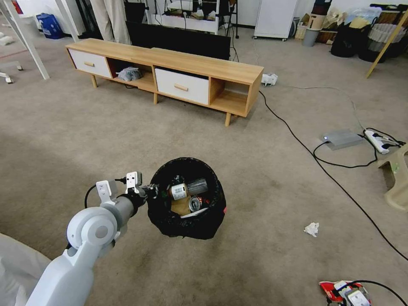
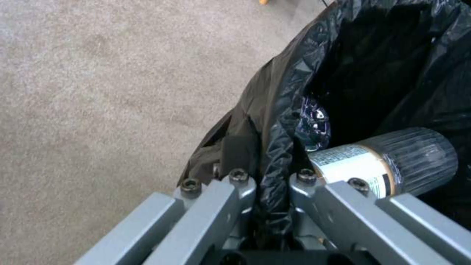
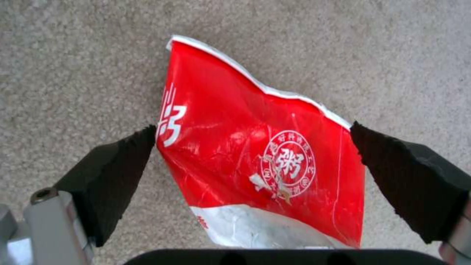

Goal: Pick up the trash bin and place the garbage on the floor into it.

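Below, right claw (image 3: pixel 255 147) spread around wrapper (image 3: pixel 260 154), half cut off; left claw (image 2: pixel 267 184) pinches trash bin (image 1: pixel 187 221).

The round trash bin (image 1: pixel 187 225) wears a glossy, crinkled black plastic liner. On the beige-grey short-pile carpet (image 3: pixel 73 73) lies a red-and-white foil wrapper (image 3: pixel 255 154) printed with white characters and a round emblem.

One trash bin (image 1: pixel 187 225) hangs pinched at its rim in the left gripper (image 1: pixel 149 190), with at least three pieces inside. One red-and-white wrapper (image 3: pixel 260 154) lies between the right gripper's (image 3: pixel 252 162) spread pads. One white paper wad (image 1: pixel 311 229) lies beyond.
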{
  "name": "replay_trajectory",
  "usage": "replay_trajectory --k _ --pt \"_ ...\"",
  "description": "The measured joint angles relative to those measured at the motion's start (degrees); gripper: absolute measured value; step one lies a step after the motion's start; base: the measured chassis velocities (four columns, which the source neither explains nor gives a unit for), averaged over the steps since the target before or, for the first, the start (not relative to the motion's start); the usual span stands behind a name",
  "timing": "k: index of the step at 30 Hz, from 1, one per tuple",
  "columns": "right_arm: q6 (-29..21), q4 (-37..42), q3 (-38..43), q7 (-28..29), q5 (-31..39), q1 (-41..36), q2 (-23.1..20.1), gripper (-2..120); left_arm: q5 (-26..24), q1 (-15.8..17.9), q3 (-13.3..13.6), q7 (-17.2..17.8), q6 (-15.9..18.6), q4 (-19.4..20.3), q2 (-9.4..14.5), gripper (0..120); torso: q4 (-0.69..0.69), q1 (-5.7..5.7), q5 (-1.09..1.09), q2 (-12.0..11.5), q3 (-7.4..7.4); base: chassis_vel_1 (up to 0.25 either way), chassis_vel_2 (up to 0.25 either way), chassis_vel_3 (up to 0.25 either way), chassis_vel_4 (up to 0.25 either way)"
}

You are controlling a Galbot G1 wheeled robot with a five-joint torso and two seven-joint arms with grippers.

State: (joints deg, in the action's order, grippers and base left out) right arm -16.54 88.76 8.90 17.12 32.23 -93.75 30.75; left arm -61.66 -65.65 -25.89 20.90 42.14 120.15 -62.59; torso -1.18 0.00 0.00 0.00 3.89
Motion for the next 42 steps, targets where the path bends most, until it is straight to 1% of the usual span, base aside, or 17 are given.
replay_trajectory --k 8,10,11,13,14,15,17,19,21,23,26,30,31,34,35,36,42 --pt "0.1 -0.6 0.1 -0.2 -0.4 -0.1 0.2 99 0.2 -0.9 -0.5 0.0 0.0 0.6 0.0 1 0.0 0.0 -0.01 0.0 0.0 0.0 0.0 0.0 0.0" --pt "0.1 -0.7 0.1 -0.4 -0.5 0.2 0.5 93 0.2 -1.1 -0.6 0.0 0.0 0.8 0.0 1 0.0 0.0 0.0 0.0 0.0 0.0 0.0 0.0 0.0" --pt "0.1 -0.7 0.1 -0.4 -0.5 0.2 0.5 93 0.2 -1.1 -0.6 0.0 0.0 0.8 0.0 1 0.0 0.0 0.0 0.0 0.0 0.0 0.0 0.0 0.0" --pt "0.1 -0.9 -0.2 -0.7 -0.6 0.6 0.8 82 0.4 -1.1 -0.6 0.0 0.0 1.0 0.0 1 0.0 0.0 0.0 0.0 0.0 0.0 0.0 0.0 0.0" --pt "0.1 -0.9 -0.2 -0.7 -0.6 0.6 0.8 82 0.4 -1.1 -0.6 0.0 0.0 1.0 0.0 1 0.0 0.0 0.0 0.0 0.0 0.0 0.0 0.0 0.0" --pt "0.1 -1.0 -0.3 -0.8 -0.6 0.9 0.8 74 0.4 -1.2 -0.6 0.0 0.0 1.1 0.0 1 0.0 0.0 0.0 0.0 0.0 0.0 0.0 0.0 0.0" --pt "0.1 -1.1 -0.3 -0.8 -0.6 1.0 0.8 73 0.5 -1.2 -0.6 0.0 0.0 1.1 0.0 1 0.0 0.0 0.0 0.0 0.0 0.0 0.0 0.0 0.0" --pt "0.1 -1.1 -0.3 -0.9 -0.7 1.0 0.7 59 0.6 -1.2 -0.6 0.1 0.0 1.2 -0.1 1 0.0 0.0 0.0 0.0 0.0 0.0 0.0 0.0 0.0" --pt "0.2 -1.1 -0.2 -1.0 -0.7 1.0 0.6 56 0.6 -1.2 -0.6 0.1 0.0 1.3 -0.1 1 0.0 0.0 0.0 0.0 0.0 0.0 0.0 0.0 0.0" --pt "0.3 -1.1 -0.1 -1.0 -0.7 1.1 0.4 44 0.8 -1.2 -0.6 0.1 0.0 1.3 -0.2 1 0.0 0.0 0.0 0.0 0.0 0.0 0.0 0.0 0.0" --pt "0.4 -1.1 -0.1 -1.0 -0.7 1.2 0.4 39 0.8 -1.2 -0.5 0.1 0.0 1.3 -0.3 1 0.0 0.0 0.0 0.0 0.0 0.0 0.0 0.0 0.0" --pt "0.4 -0.7 -0.2 -1.0 -0.7 1.6 0.4 20 1.0 -1.0 -0.3 0.1 0.0 1.3 -0.3 1 0.0 0.0 0.0 0.0 0.0 0.0 0.0 0.0 0.0" --pt "0.4 -0.7 -0.2 -1.0 -0.7 1.6 0.4 20 1.0 -1.0 -0.3 0.1 0.0 1.3 -0.3 1 0.0 0.0 0.0 0.0 0.0 0.0 0.0 0.0 0.0" --pt "0.4 -0.5 -0.3 -0.9 -0.7 1.7 0.5 5 1.0 -0.9 -0.2 0.1 0.0 1.1 -0.3 1 0.0 0.0 0.0 0.0 0.0 0.0 0.0 0.0 0.0" --pt "0.4 -0.5 -0.3 -0.9 -0.7 1.7 0.5 5 1.0 -0.9 -0.2 0.1 0.0 1.1 -0.3 1 0.0 0.0 0.0 0.0 0.0 0.0 0.0 0.0 0.0" --pt "0.4 -0.4 -0.3 -0.9 -0.7 1.9 0.5 0 1.1 -0.9 -0.2 0.1 0.0 1.0 -0.4 1 0.0 0.0 0.0 0.0 0.0 0.0 0.0 0.0 0.0" --pt "0.4 -0.2 -0.5 -0.7 -0.6 2.4 1.0 0 1.1 -0.7 -0.1 0.1 0.0 0.9 -0.3 1 0.0 0.0 0.0 0.0 0.0 0.0 0.0 0.0 0.0"
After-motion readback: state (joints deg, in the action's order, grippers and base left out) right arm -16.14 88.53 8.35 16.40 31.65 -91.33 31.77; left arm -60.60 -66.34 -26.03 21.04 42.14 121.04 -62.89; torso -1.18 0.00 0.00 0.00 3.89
